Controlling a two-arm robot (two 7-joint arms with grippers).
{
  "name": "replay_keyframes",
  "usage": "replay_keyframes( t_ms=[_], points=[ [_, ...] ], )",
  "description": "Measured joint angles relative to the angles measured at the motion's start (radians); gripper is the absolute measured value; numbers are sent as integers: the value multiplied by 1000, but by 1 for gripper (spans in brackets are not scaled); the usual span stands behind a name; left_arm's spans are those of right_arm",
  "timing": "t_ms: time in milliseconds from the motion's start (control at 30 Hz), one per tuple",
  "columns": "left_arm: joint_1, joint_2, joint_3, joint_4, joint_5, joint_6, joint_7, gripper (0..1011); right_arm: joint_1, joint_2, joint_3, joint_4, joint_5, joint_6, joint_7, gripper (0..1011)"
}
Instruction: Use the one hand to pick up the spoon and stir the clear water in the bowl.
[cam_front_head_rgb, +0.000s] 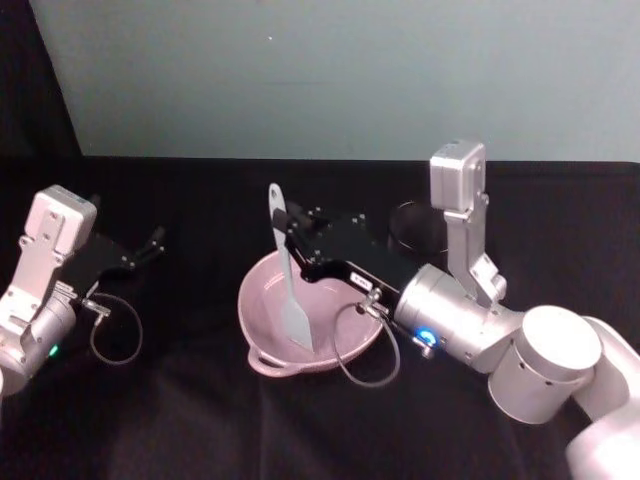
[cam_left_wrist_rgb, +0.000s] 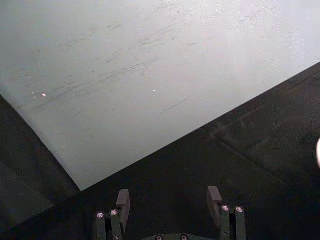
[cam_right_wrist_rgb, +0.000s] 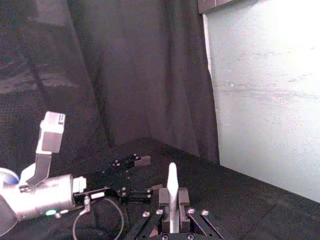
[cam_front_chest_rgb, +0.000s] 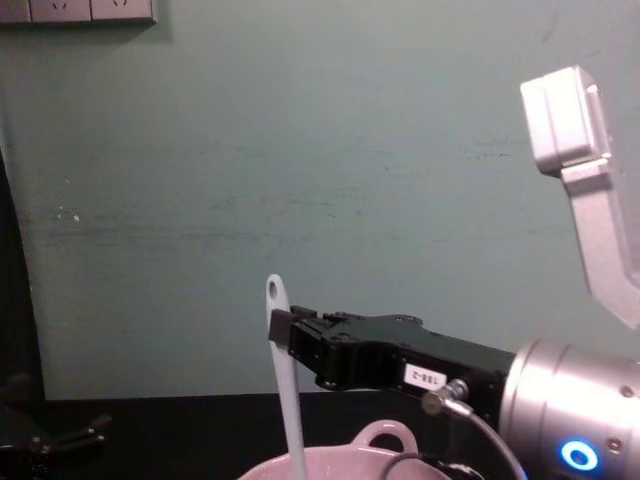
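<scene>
the left tool (cam_left_wrist_rgb: 169, 197) has its fingers spread wide over the black desk (cam_left_wrist_rgb: 245, 155); ahead of it rises a pale, scratched wall (cam_left_wrist_rgb: 150, 65).

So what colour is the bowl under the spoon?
The bowl is plain pale pink, clearest in the head view, with the white spoon standing in it.

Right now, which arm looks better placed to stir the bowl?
Right. The right gripper is shut on the spoon, held upright with its lower end in the bowl. The left gripper sits open off to the left, apart from both.
</scene>
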Motion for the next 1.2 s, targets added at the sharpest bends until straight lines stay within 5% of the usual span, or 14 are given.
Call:
replay_keyframes(
  t_ms=[500, 1200],
  points=[
    [0, 0, 0, 0, 0, 0, 0, 1011, 72, -54, 7, 115, -30, -32, -35, 110],
    [0, 0, 0, 0, 0, 0, 0, 1011, 28, -13, 65, 80, -46, -54, -32, 110]
  ],
)
